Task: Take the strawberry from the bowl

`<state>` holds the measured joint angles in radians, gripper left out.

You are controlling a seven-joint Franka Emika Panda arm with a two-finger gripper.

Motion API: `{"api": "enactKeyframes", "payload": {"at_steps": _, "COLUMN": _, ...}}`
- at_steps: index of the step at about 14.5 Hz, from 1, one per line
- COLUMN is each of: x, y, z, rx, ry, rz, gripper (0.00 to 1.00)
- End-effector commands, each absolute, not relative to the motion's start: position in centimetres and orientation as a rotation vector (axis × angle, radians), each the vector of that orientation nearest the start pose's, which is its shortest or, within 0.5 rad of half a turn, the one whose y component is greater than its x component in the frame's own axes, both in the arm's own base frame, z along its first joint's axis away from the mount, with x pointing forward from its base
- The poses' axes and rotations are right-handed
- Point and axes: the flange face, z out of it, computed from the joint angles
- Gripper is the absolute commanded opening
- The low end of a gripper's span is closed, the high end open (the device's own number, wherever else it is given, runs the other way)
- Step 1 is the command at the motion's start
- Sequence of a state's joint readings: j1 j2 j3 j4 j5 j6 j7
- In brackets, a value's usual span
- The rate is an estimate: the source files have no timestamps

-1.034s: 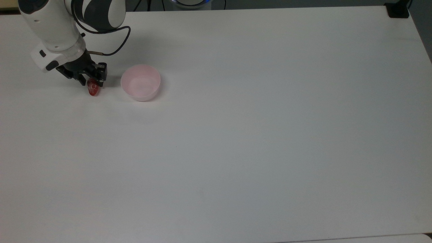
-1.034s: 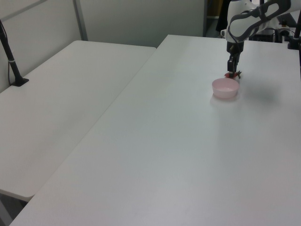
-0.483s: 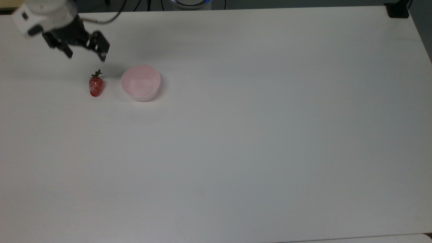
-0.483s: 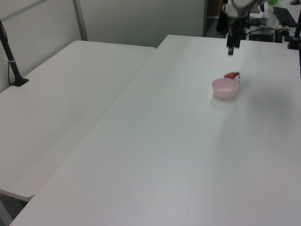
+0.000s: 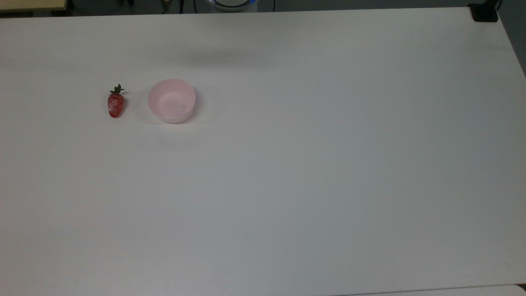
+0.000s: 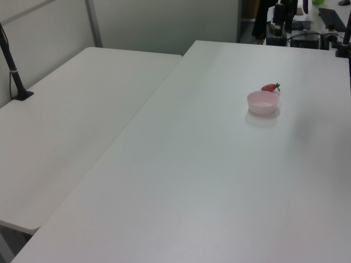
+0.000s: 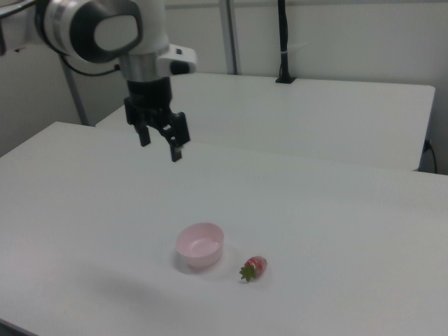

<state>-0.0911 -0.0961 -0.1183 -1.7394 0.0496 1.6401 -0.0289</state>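
I am seeing the strawberry (image 5: 116, 105) lying on its side on the table (image 5: 312, 172), just beside the bowl (image 5: 171, 101) at its 9 o'clock in the top view. The bowl is sitting hollow, so I am judging the fruit out and set down. In the right view the gripper (image 7: 160, 143) is hanging high with its fingers apart and gripping nothing, and the strawberry is lying well below it, toward 5 o'clock.

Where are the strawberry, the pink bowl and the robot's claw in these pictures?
strawberry (image 5: 116, 105): top view, on its red body.
bowl (image 5: 171, 101): top view, on its inner floor.
gripper (image 7: 160, 144): right view, midway between its open fingertips.
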Motion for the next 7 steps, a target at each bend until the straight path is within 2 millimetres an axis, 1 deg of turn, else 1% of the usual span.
{"api": "enactKeyframes", "payload": {"at_steps": 1, "x": 51.9, "y": -7.6, "z": 60.4, "rx": -3.053, "ry": 0.296, "rz": 0.003, "gripper": 1.00}}
{"api": "enactKeyframes", "payload": {"at_steps": 2, "x": 52.2, "y": -6.9, "z": 60.5, "rx": -3.065, "ry": 0.271, "rz": -0.010, "gripper": 1.00}}
{"api": "enactKeyframes", "payload": {"at_steps": 3, "x": 52.6, "y": -6.7, "z": 61.4, "rx": -3.070, "ry": 0.263, "rz": -0.080, "gripper": 1.00}}
{"api": "enactKeyframes", "payload": {"at_steps": 4, "x": 53.1, "y": -6.7, "z": 61.7, "rx": -3.081, "ry": 0.227, "rz": -0.142, "gripper": 1.00}}
{"api": "enactKeyframes", "payload": {"at_steps": 5, "x": 53.6, "y": -6.5, "z": 61.8, "rx": -3.109, "ry": 0.092, "rz": -0.182, "gripper": 1.00}}
{"api": "enactKeyframes", "payload": {"at_steps": 7, "x": 54.4, "y": -6.5, "z": 61.2, "rx": -3.120, "ry": 0.059, "rz": -0.177, "gripper": 1.00}}
